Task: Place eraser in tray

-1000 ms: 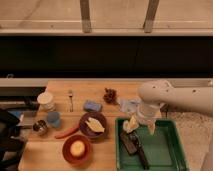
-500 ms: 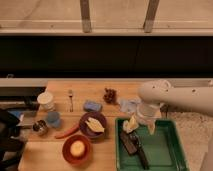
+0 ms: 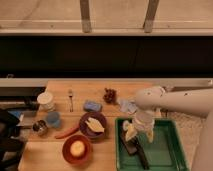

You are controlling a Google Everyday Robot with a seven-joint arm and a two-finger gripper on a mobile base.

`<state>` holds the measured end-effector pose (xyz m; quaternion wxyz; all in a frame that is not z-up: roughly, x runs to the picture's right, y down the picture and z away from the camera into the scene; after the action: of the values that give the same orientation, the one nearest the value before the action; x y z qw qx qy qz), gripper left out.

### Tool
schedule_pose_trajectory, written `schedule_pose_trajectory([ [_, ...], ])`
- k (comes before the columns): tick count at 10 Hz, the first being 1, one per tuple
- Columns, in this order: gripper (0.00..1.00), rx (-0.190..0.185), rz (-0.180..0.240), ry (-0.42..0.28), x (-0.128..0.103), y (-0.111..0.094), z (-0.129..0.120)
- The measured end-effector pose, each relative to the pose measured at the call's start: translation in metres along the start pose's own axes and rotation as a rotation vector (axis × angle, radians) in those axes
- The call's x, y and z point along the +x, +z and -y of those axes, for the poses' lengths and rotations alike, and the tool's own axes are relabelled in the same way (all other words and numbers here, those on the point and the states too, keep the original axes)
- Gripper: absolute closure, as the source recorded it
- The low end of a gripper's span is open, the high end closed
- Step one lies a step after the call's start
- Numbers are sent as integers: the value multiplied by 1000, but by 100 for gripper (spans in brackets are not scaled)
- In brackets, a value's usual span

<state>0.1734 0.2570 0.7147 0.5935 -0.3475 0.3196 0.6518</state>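
The large green tray (image 3: 167,145) sits at the table's front right. My gripper (image 3: 139,133) hangs from the white arm that reaches in from the right. It is just above the tray's left part. A dark oblong object (image 3: 131,148) lies in the tray right under the gripper, with a dark strip running toward the front. I cannot tell whether this is the eraser, or whether the gripper touches it. A small blue block (image 3: 92,106) lies on the table to the left, apart from the tray.
A purple plate (image 3: 85,129) with a yellow item and a red bowl (image 3: 67,155) with a yellow ball stand left of the tray. A white cup (image 3: 46,100), fork (image 3: 70,99), blue cup (image 3: 53,119), metal can (image 3: 40,127), dark grapes (image 3: 109,95) and crumpled wrapper (image 3: 126,105) lie further back and left.
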Motion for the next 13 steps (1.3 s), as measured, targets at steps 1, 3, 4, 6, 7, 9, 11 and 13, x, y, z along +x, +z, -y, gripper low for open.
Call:
schedule_pose_trajectory([
  [1,28,-1,-15,-7,6,6,-3],
  [3,28,-4,-38,-20,12,14,-8],
  [4,28,-4,-51,-34,14,19,-14],
  [6,28,-3,-71,-57,15,27,-25],
  [7,28,-2,-83,-67,14,32,-29],
  [9,28,17,-97,-69,12,40,-34],
  [11,28,30,-93,-47,7,41,-26],
  [13,28,31,-92,-30,6,40,-19],
])
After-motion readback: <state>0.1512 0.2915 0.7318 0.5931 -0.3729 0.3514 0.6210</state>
